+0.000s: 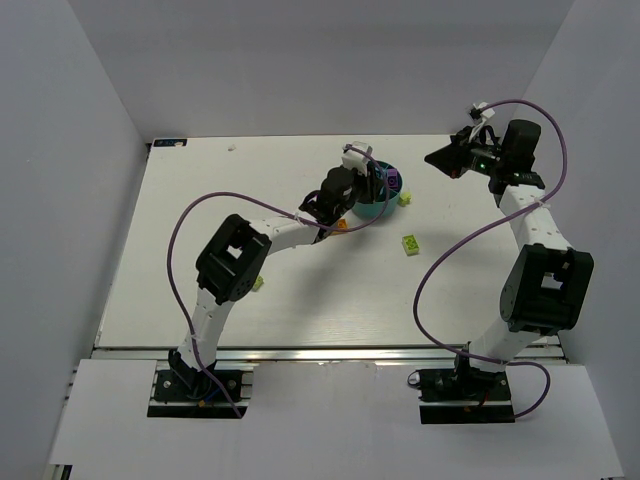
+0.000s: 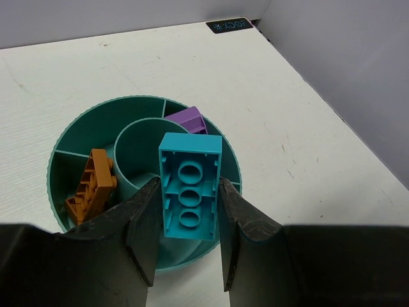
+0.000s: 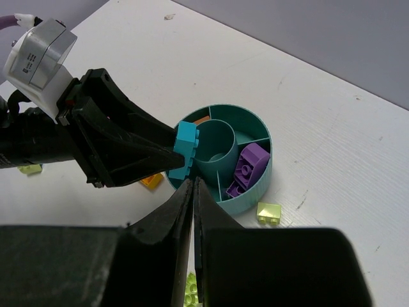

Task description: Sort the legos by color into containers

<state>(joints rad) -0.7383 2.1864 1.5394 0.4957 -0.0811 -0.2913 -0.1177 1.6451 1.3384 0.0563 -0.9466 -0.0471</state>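
A small cyan studded plastic brick (image 3: 186, 146) is held pinched in the black left gripper (image 3: 177, 153) over the rim of a round teal plastic divided bowl (image 3: 254, 199). Purple studded bricks (image 3: 250, 163) are seen in one wedge. A lime green brick (image 3: 269, 213) lies just beside the wall. The right gripper (image 3: 193, 192) is closed, with nothing between its fingers.

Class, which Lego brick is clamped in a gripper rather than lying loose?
The cyan brick, pinched in the left gripper above the teal bowl; the orange brick and purple brick lie loose in its compartments.

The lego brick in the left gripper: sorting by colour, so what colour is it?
Cyan; the lego brick shows best in the left wrist view.
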